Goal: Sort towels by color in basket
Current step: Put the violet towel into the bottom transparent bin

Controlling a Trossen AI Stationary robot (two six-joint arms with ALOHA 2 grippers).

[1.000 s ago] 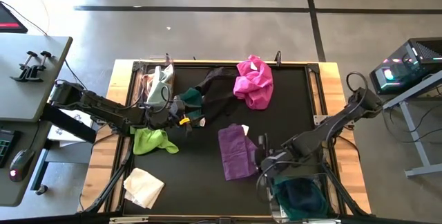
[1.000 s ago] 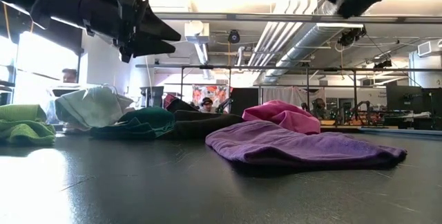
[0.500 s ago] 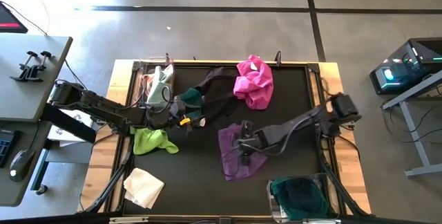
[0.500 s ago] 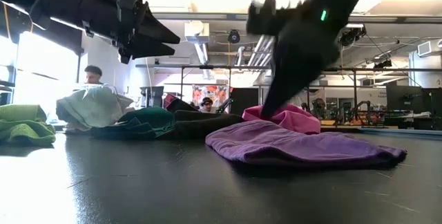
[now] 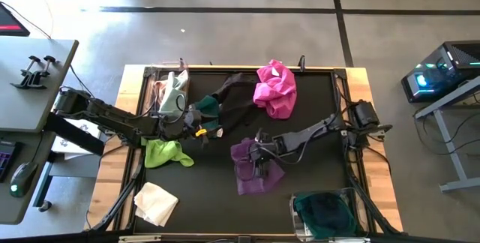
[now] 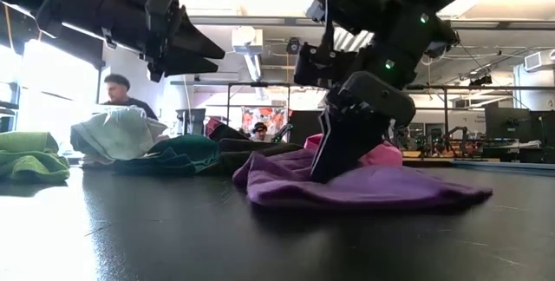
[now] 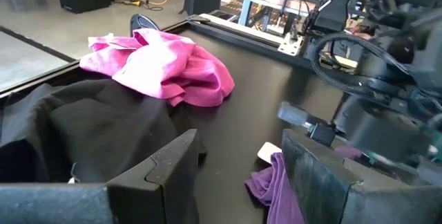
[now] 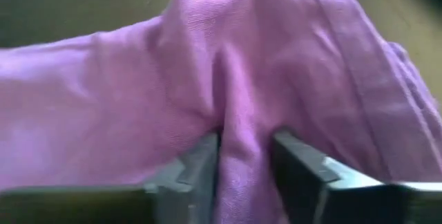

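On the left of the high view, a cream-white towel (image 5: 155, 202) is seen near the front corner of the surface (image 5: 315, 112), and a lime green towel (image 5: 166, 153) lies just behind it. The left hand (image 5: 212, 132) is held above the surface beside the dark teal-green towel (image 5: 209, 106) and the black towel (image 5: 236, 100), with its fingers (image 7: 162, 175) spread and nothing between them. A clear basket (image 5: 166, 91) with a pale cloth in it stands at the back left corner.

Toward the middle, the magenta towel (image 5: 275, 88) is heaped near the back edge. In front of it, the purple towel (image 5: 255, 169) is bunched at its end nearer the back, where the right hand (image 5: 262, 162) has been brought down onto it. In the right wrist view a raised fold of purple cloth (image 8: 235, 134) is caught between the two fingers (image 8: 304, 172), so the hand is judged to be pinching the towel, though the grip may not be fully closed.

The towel's long axis runs front to back, with its free length trailing toward the front edge. At the front right, a second clear basket (image 5: 297, 217) holding a dark teal cloth (image 5: 326, 213) stands near the towel's trailing end. The right arm is the nearer one to it, so a lift and a short carry toward the front right is what the next move seems to call for.
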